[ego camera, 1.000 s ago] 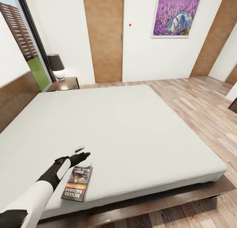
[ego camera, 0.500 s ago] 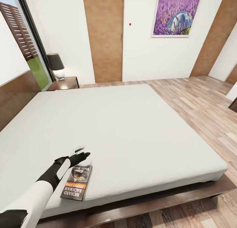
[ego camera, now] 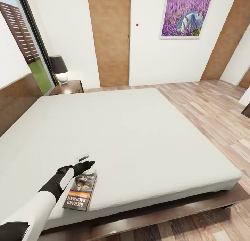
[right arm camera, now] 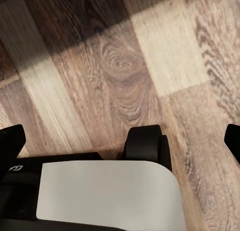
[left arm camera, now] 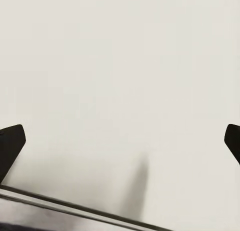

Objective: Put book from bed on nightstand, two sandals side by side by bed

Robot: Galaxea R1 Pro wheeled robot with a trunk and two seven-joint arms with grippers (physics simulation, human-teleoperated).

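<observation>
The book [ego camera: 80,191] lies flat near the front left corner of the off-white bed [ego camera: 139,136], its dark cover and orange band facing up. My left gripper [ego camera: 85,160] hovers open just beyond the book's far end, low over the mattress. In the left wrist view its fingertips [left arm camera: 10,146] stand wide apart over bare sheet, with the book's edge [left arm camera: 75,210] as a dark strip below them. My right gripper [right arm camera: 120,141] is open above the wood floor. A nightstand [ego camera: 68,87] stands at the bed's far left corner. The sandals are out of view.
A black-shaded lamp [ego camera: 59,69] sits on the nightstand. The brown headboard [ego camera: 17,102] runs along the bed's left side, by a window. Brown doors [ego camera: 109,39] and the lavender picture [ego camera: 182,15] are on the far wall. Plank floor [ego camera: 215,112] stretches right of the bed.
The whole picture has shifted slightly, so the camera has moved a little. The left arm keeps its place over the mattress beside the book.
</observation>
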